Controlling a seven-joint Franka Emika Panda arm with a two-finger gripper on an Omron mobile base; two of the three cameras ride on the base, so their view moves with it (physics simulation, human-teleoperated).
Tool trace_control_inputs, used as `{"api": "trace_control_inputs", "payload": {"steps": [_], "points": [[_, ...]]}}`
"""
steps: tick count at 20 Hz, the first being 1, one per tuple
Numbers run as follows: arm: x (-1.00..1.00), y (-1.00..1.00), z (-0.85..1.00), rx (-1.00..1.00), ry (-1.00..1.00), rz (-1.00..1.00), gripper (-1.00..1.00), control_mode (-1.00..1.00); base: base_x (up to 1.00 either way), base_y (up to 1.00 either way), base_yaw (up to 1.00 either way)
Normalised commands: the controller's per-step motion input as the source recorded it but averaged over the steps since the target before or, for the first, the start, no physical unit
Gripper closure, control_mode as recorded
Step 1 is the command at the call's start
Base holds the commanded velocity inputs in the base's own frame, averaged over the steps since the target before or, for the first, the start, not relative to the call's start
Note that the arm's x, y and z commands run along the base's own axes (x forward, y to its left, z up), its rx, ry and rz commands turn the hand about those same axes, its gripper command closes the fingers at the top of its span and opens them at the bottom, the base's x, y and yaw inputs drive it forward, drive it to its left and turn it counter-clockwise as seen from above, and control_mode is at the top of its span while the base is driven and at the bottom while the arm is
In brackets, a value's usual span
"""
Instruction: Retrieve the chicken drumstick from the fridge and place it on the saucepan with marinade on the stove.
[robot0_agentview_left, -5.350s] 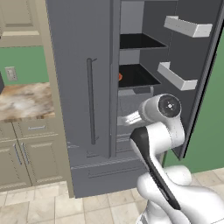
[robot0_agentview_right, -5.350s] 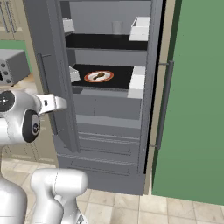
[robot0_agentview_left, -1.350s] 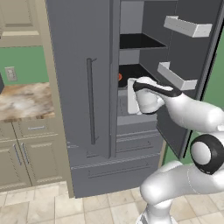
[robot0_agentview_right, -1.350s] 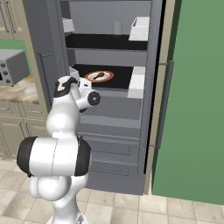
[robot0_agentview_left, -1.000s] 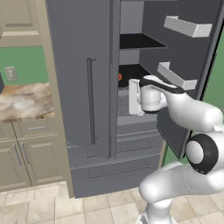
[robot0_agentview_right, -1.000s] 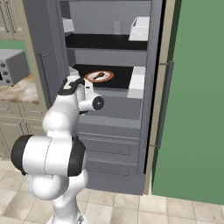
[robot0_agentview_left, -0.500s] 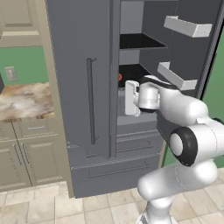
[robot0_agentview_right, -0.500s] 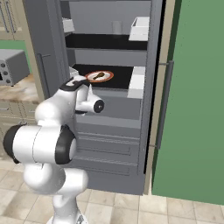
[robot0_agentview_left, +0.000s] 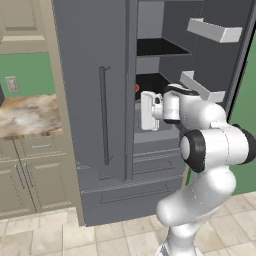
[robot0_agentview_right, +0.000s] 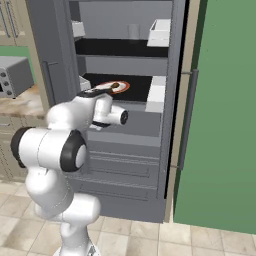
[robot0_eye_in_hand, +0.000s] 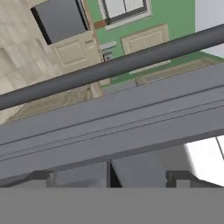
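1. At the fridge (robot0_agentview_left: 90, 125), left door partly open, right side open; the jaws (robot0_eye_in_hand: 109, 175) stand wide apart, holding nothing, just outside the shelf's left front corner.
2. One drumstick (robot0_agentview_right: 115, 86) lies on one plate (robot0_agentview_right: 107, 87) mid-shelf, nearer its front edge.
3. Better to turn the hand inward first, clear the door edge, then straddle the drumstick before closing.

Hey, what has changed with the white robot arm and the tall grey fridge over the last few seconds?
The white robot arm swung across and in toward the tall grey fridge, bringing its open gripper close to the middle shelf. The brown drumstick, plate and fridge doors stayed put.
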Motion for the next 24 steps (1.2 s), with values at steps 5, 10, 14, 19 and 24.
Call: {"api": "trace_control_inputs", "payload": {"steps": [5, 10, 14, 19, 24], "points": [[0.04, 0.23, -0.02, 0.02, 0.00, 0.30, -1.00, -1.00, 0.00, 0.00, 0.00], [-0.07, 0.87, -0.15, 0.00, 0.00, 0.24, -1.00, -1.00, 0.00, 0.00, 0.00], [-0.25, 1.00, -0.31, 0.00, 0.00, 0.21, -1.00, -1.00, 0.00, 0.00, 0.00], [-0.82, 1.00, -0.42, 0.00, -0.05, 0.24, -1.00, -1.00, 0.00, 0.00, 0.00], [-1.00, 1.00, -0.52, 0.00, -0.06, 0.25, -1.00, -1.00, 0.00, 0.00, 0.00]]}}
